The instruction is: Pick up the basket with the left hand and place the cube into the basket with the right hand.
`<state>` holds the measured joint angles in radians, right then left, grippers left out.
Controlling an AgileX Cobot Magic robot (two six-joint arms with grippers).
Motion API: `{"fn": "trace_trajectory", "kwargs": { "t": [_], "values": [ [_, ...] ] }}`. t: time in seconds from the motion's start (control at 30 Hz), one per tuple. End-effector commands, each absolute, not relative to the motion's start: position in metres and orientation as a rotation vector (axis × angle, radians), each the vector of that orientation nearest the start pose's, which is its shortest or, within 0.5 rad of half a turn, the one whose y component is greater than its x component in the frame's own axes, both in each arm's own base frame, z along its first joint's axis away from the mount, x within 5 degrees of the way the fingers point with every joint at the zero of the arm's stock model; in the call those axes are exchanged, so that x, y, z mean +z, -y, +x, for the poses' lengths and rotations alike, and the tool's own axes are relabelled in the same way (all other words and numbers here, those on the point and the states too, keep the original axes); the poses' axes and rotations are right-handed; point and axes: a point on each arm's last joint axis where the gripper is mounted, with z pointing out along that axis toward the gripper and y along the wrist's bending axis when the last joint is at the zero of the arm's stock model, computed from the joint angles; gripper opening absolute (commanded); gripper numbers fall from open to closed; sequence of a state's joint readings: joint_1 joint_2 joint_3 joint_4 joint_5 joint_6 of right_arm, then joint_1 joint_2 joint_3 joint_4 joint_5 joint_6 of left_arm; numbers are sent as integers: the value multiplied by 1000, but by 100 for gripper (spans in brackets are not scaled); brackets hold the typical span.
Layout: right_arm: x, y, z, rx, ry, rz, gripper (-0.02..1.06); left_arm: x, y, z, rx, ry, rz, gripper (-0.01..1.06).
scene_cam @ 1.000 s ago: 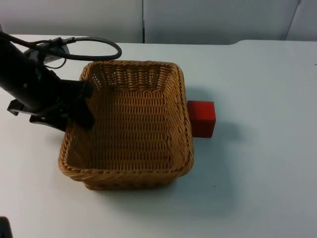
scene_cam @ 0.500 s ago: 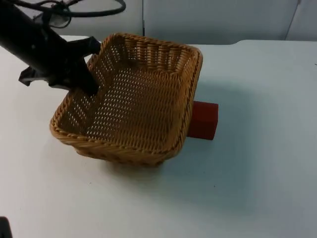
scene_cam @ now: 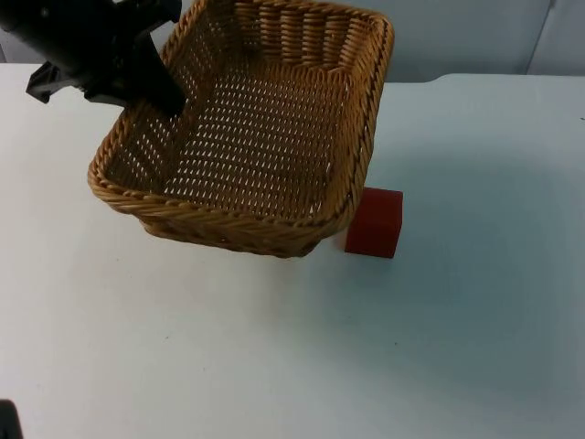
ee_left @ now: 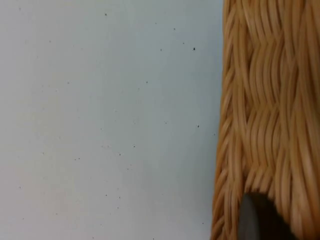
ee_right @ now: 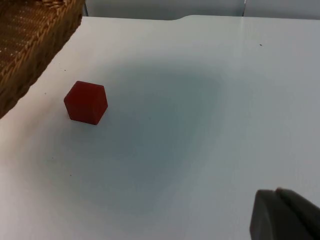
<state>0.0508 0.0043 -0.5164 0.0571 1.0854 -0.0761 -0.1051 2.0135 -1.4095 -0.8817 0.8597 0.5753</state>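
The left hand (scene_cam: 163, 84) gripped the wicker basket (scene_cam: 247, 137) by its left rim, tilted clear of the bench (scene_cam: 457, 320), higher than before; the red cube (scene_cam: 375, 223) stayed put.

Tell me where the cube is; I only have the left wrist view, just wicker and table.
Observer: The cube sits on the table, close beside the basket, whose near corner partly covers it in the top view.
Operator: Report the basket's attitude.
Observer: Lifted and tilted, held at its wall by the left gripper.
Operator: Give me the right gripper.
Observer: The right gripper waits apart from the cube, bare table between them.
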Motion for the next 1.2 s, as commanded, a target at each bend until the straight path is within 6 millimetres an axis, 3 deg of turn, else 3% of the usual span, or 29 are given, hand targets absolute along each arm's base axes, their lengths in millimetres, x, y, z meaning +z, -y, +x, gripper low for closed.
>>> {"fn": "trace_trajectory", "kwargs": {
  "t": [0.0, 1.17],
  "values": [
    [279, -4, -7, 55, -2045, -140, 0, 201, 99, 406, -948, -2621, 185, 0],
    [279, -4, -7, 55, -2045, -140, 0, 201, 98, 410, -911, -2598, 161, 0]
  ]
}}
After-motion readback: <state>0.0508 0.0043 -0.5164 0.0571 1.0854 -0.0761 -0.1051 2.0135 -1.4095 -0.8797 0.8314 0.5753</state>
